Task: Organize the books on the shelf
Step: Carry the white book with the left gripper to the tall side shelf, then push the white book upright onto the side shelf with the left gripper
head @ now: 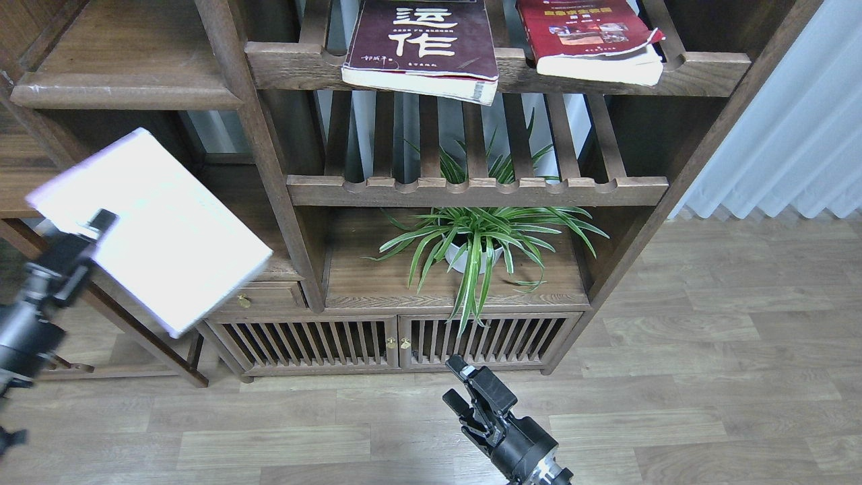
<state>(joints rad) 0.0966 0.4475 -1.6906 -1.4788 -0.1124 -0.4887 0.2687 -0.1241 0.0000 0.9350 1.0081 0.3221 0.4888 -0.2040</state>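
dark wooden slatted rack [498, 67]: maroon [423, 40] + red paperbacks [592, 37] lying flat | my left hand [94, 232] clamps pale lavender-white paperback [151, 229], tilted | right hand [461, 387] parted, empty

A dark-brown wooden cabinet [471, 188] fills the far side, with slatted racks [478, 190] on scalloped front rails. A spider plant [481, 236] in a white pot [465, 259] stands in its lower compartment, above slatted doors [397, 342] with brass knobs. Grey-brown wood-plank floor [707, 350] spreads near; pale pleated curtains [788, 128] hang at right.
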